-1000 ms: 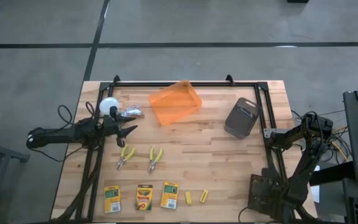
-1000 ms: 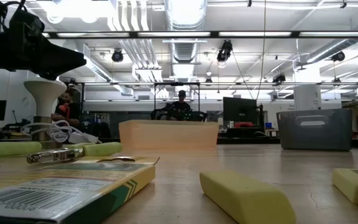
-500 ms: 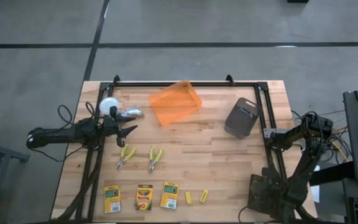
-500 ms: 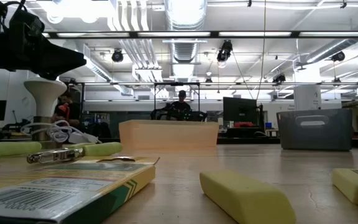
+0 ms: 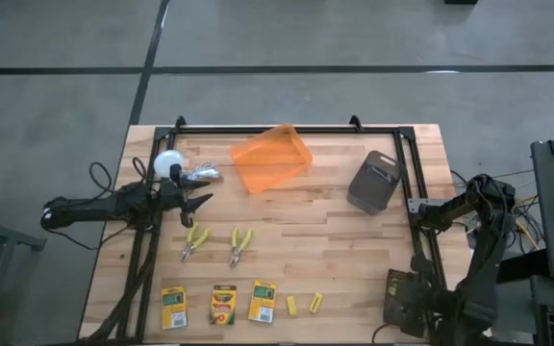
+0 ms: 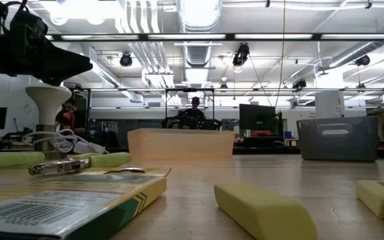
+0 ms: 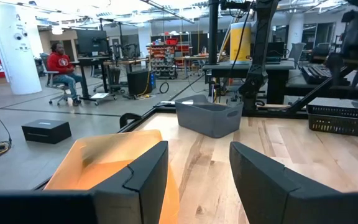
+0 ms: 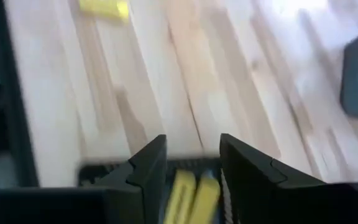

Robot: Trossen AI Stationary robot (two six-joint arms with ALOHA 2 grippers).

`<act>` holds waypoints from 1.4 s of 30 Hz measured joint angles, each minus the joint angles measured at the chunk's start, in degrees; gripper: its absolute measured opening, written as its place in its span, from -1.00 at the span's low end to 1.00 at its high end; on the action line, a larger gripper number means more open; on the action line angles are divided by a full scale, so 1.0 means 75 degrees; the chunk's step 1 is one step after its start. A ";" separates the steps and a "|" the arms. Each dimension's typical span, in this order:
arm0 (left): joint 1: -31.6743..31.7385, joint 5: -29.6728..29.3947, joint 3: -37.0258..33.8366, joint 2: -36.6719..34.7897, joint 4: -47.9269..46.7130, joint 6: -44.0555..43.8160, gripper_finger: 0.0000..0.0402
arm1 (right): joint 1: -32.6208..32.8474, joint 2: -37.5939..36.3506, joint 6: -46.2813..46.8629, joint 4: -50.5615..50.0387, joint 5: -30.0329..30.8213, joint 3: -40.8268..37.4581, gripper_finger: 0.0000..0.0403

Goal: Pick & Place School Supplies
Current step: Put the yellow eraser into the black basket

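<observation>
Three yellow-and-green crayon boxes [image 5: 173, 307] [image 5: 223, 305] [image 5: 262, 300] lie flat in a row near the table's near edge. Two small yellow blocks [image 5: 291, 306] [image 5: 316, 302] lie to their right. Two yellow-handled pliers [image 5: 196, 240] [image 5: 239, 244] lie flat farther in. My left gripper [image 5: 200, 202] hovers open above the table's left side, just beyond the pliers, and holds nothing. In its wrist view the left gripper [image 7: 197, 180] points past the orange bin [image 7: 104, 165], toward the grey bin. My right gripper [image 5: 416, 205] is open at the right rail, over a black basket.
A translucent orange bin [image 5: 272, 159] sits at the far middle and a grey bin [image 5: 373, 181] right of it. A white ball with a cable [image 5: 168, 165] lies at the far left. A black frame rail [image 5: 287, 127] borders the table. Bare wood lies between the pliers and the grey bin.
The right arm has risen, lifting its gripper, which is still by the right rail. The left arm and all the supplies are where they were.
</observation>
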 joint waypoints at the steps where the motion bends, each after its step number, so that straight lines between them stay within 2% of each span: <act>1: -0.0001 0.0000 0.0000 0.0001 0.0003 0.0001 -0.11 | -0.0059 0.0000 0.0054 -0.0031 0.0167 0.0085 -0.30; 3: 0.0000 -0.0002 0.0001 -0.0001 0.0000 0.0002 -0.11 | -0.0236 0.0000 -0.0082 -0.0030 0.0325 0.0165 -0.30; 5: 0.0001 -0.0002 -0.0002 0.0000 0.0001 -0.0001 -0.11 | -0.0483 0.0000 -0.0785 0.0019 0.0324 0.0175 -0.29; 11: 0.0002 0.0001 0.0001 0.0000 0.0000 -0.0001 -0.11 | -0.1458 0.0009 -0.5096 0.0534 0.0381 0.0005 -0.27; 15: 0.0002 0.0001 -0.0002 -0.0002 0.0000 -0.0001 -0.11 | -0.2190 0.0009 -0.6928 0.1286 0.0528 -0.0089 -0.29; 20: 0.0001 0.0001 -0.0002 -0.0001 0.0000 -0.0001 -0.11 | -0.2958 0.0009 -0.8285 0.3081 0.0525 -0.0577 -0.34; 27: 0.0002 -0.0002 0.0001 0.0001 0.0003 -0.0001 -0.11 | -0.3452 0.0009 -0.9997 0.5544 0.0431 -0.1803 -0.32; 31: 0.0001 0.0001 0.0000 0.0001 0.0000 -0.0001 -0.11 | -0.3614 0.0009 -1.0631 0.6851 -0.0166 -0.2397 -0.24; 35: 0.0002 0.0001 -0.0002 -0.0002 0.0000 -0.0001 -0.11 | -0.3716 0.0009 -1.1659 0.7546 -0.0852 -0.2702 -0.19; 42: 0.0001 -0.0001 0.0001 0.0001 0.0000 0.0000 -0.11 | -0.4113 0.0037 -1.2324 0.8731 -0.1739 -0.2842 -0.25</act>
